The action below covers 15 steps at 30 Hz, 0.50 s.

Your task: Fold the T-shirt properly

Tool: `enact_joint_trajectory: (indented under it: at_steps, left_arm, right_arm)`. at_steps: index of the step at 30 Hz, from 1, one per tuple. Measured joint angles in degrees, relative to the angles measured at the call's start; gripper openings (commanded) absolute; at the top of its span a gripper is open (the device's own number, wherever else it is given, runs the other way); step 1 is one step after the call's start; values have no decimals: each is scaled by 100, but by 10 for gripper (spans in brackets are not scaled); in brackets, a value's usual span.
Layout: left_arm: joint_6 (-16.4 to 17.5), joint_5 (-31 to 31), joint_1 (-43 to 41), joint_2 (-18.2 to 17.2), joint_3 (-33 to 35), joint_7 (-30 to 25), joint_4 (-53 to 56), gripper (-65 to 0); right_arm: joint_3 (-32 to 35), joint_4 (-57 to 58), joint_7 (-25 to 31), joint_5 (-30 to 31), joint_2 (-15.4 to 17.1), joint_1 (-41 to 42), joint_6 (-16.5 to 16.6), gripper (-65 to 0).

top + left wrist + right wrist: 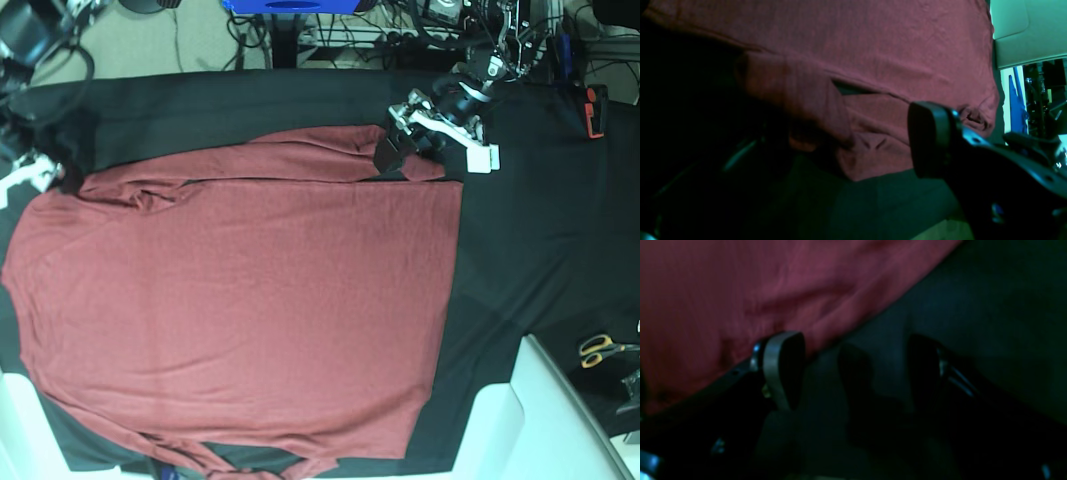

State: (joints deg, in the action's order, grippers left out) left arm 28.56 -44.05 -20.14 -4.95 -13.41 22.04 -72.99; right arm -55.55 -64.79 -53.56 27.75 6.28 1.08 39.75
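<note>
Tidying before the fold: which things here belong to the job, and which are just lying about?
Job: T-shirt, left gripper, right gripper, both open.
Lying about: scissors, cables. The black cloth only covers the table.

A robotics lab: cable tangle (340, 35), black-draped table (540, 200), scissors (603, 348).

Dim, blurry wrist views; bright base
</note>
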Motion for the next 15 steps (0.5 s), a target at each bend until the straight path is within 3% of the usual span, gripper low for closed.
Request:
enact_joint_trajectory:
  at_steps: [5,9,15]
  left_arm:
    - [2,-4,-2,-2,2,-7,4,-173]
    - [0,-15,-2,-2,35,-20,4,-191]
    - [-70,55,0,2,42,72,44,-439]
  right_arm:
    - [-92,999,105,79,413,367,22,-203]
    - [-85,1097,107,44,474,457,-2,-203]
    - [-79,1108,282,39,446,457,-4,-206]
